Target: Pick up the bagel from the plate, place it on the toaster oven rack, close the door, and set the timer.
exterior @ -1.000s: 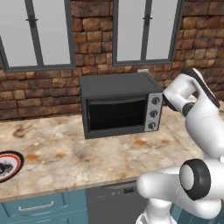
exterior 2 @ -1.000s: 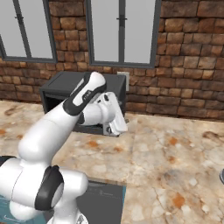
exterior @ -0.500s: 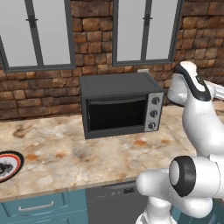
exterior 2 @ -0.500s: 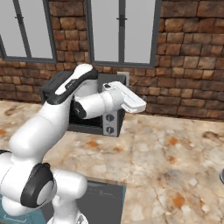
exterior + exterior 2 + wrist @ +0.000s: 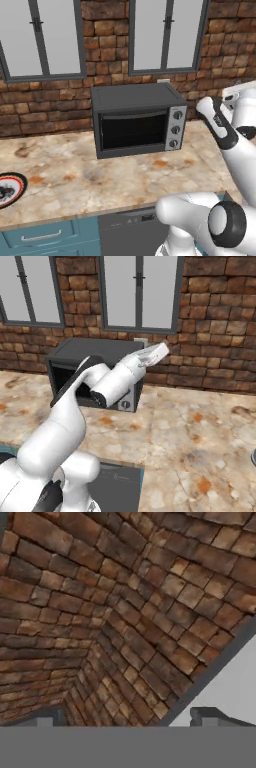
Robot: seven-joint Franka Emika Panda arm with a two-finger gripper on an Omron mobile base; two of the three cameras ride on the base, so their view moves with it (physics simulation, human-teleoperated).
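The toaster oven (image 5: 135, 117) stands in the middle of the counter against the brick wall. Its door (image 5: 132, 131) is shut, so the rack is hidden behind the dark glass. At the far left counter edge lies the plate (image 5: 19, 179), cut off by the frame; the bagel is out of view. My gripper (image 5: 161, 349) is raised to the right of the oven (image 5: 95, 351), above its top, pointing at the wall. In the hand view the gripper (image 5: 127, 719) is open, its fingertips (image 5: 205, 714) wide apart with nothing between them, facing bricks.
Three knobs (image 5: 175, 129) run down the oven's right side. Two windows (image 5: 165, 35) sit above the oven. The marble counter (image 5: 200, 426) spreads to the right. Blue drawers (image 5: 45, 235) and a dishwasher front (image 5: 130, 225) lie under the counter edge.
The arm has swung up and to the right, away from the oven's knob side. The hand has turned to face the brick wall. The gripper stays open.
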